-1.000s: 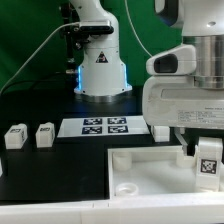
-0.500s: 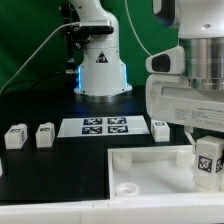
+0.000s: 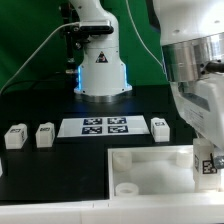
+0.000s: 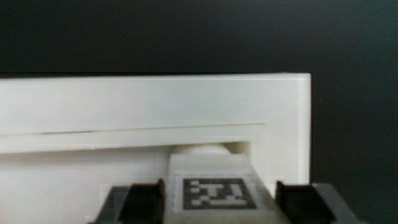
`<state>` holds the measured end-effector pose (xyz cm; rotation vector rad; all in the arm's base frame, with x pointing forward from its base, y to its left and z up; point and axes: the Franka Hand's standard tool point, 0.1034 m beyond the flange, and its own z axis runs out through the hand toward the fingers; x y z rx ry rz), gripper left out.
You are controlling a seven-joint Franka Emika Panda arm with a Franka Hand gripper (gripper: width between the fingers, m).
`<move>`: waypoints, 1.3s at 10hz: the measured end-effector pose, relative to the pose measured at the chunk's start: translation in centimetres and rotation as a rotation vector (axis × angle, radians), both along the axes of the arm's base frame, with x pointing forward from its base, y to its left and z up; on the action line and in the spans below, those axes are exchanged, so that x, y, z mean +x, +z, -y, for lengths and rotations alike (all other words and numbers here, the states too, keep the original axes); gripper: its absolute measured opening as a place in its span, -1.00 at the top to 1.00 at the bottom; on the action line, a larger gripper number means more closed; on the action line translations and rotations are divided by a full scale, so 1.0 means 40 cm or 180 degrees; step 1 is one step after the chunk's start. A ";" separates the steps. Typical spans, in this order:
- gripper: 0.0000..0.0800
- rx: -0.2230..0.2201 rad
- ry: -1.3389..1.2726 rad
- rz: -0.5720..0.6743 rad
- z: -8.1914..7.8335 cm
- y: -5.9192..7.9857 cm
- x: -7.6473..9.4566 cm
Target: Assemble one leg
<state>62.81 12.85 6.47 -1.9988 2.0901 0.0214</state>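
My gripper (image 3: pixel 208 160) is shut on a white leg (image 4: pixel 215 190) with a black-and-white tag, its dark fingers (image 4: pixel 139 200) on both sides of it. In the exterior view the held leg (image 3: pixel 210 162) is at the right edge, low over the right side of the large white tray-like part (image 3: pixel 150 165). In the wrist view the tray's rim (image 4: pixel 143 105) fills the picture just beyond the leg. Three more legs stand on the black table: two at the exterior view's left (image 3: pixel 14 135) (image 3: pixel 44 134) and one (image 3: pixel 160 127) right of the marker board (image 3: pixel 104 126).
The robot's white base (image 3: pixel 100 65) stands behind the marker board. The arm's big white body (image 3: pixel 195 60) fills the exterior view's upper right. A green backdrop lies behind.
The arm has turned at the wrist: the held leg is still low over the tray's right side. The other legs and the tray have not moved.
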 end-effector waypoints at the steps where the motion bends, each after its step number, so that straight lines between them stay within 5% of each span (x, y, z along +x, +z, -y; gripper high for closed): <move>1: 0.25 -0.0003 0.0047 0.0008 -0.002 0.000 -0.001; 2: 0.25 -0.0023 0.0160 0.0028 -0.001 -0.001 -0.001; 4: -0.45 -0.0137 0.0689 0.0009 -0.007 -0.010 -0.016; 6: -0.59 -0.0399 0.1735 0.0087 -0.002 -0.014 -0.022; 10: -0.62 -0.0535 0.2668 0.0245 0.003 -0.014 -0.020; 13: -0.62 -0.0782 0.3646 0.0352 0.006 -0.005 -0.008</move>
